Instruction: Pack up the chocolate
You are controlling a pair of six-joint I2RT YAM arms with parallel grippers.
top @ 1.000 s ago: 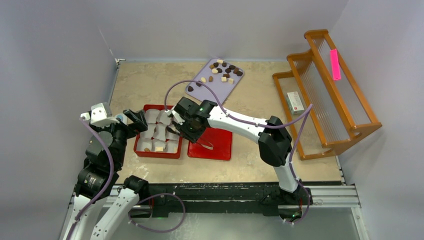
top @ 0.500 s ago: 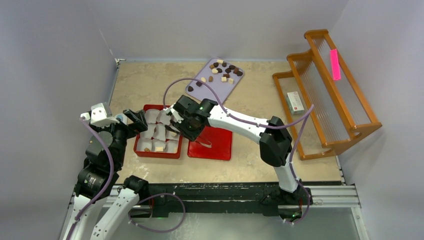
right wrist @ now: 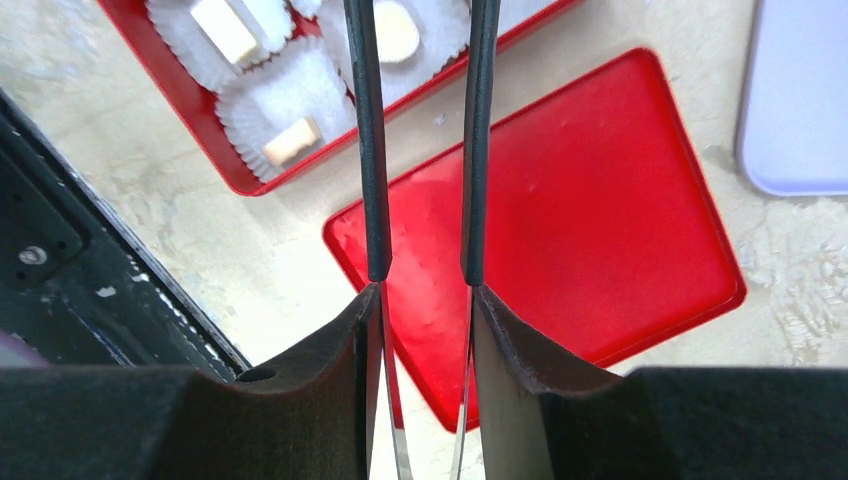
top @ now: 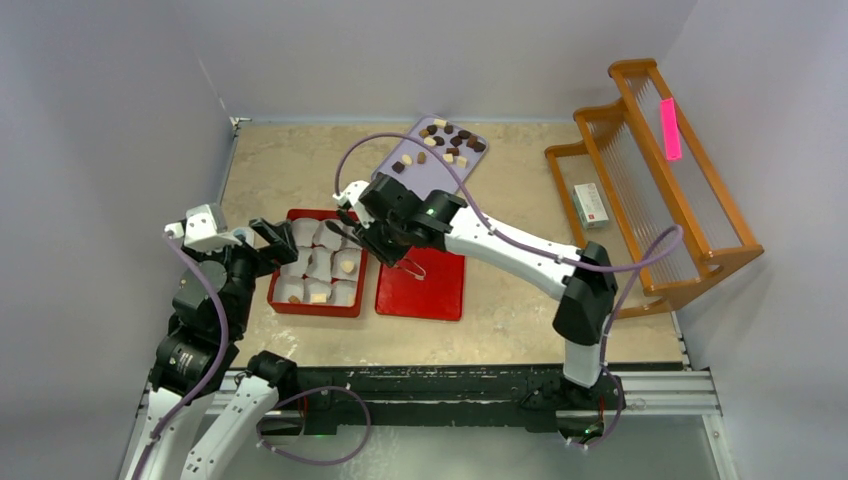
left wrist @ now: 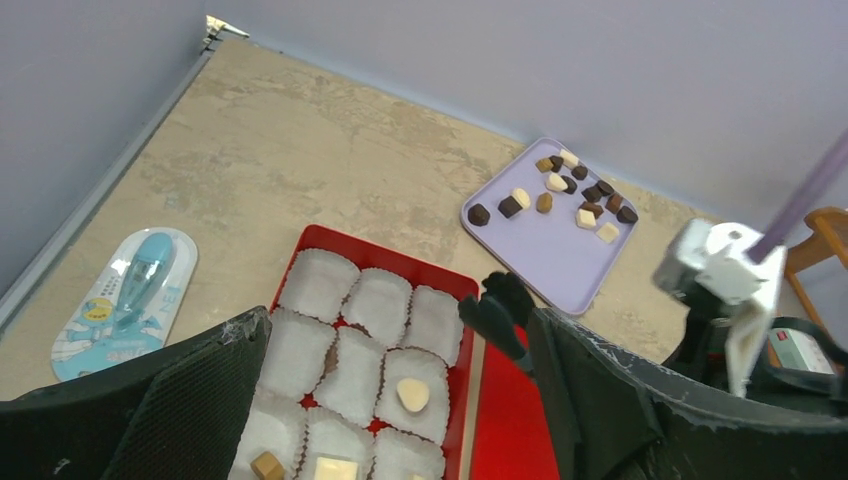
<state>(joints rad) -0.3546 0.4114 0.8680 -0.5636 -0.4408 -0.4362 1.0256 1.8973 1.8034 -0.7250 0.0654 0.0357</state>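
The chocolate (top: 448, 143) lies as several cream and dark pieces on a lavender tray (top: 425, 175) at the back. A red box (top: 282, 300) of white paper cups holds a cream piece (top: 346, 264) (left wrist: 412, 394) (right wrist: 395, 30) and others along its front row (left wrist: 266, 465) (right wrist: 290, 140). My right gripper (top: 385, 240) (right wrist: 422, 295) is shut on metal tongs (right wrist: 372, 150). Their black tips (left wrist: 500, 315) hover over the box's right rim with nothing seen between them. My left gripper (top: 270, 240) (left wrist: 400, 330) stands open at the box's left side.
The box's red lid (top: 425, 290) (right wrist: 600, 200) lies flat just right of it. A wooden rack (top: 650, 200) with a small carton (top: 592, 205) and a pink tag (top: 670, 128) fills the right side. A blue and white packet (left wrist: 125, 300) lies by the left wall.
My right arm has risen with the tongs, elbow swinging right. A cream piece it covered now shows in a cup. The left arm has stayed put.
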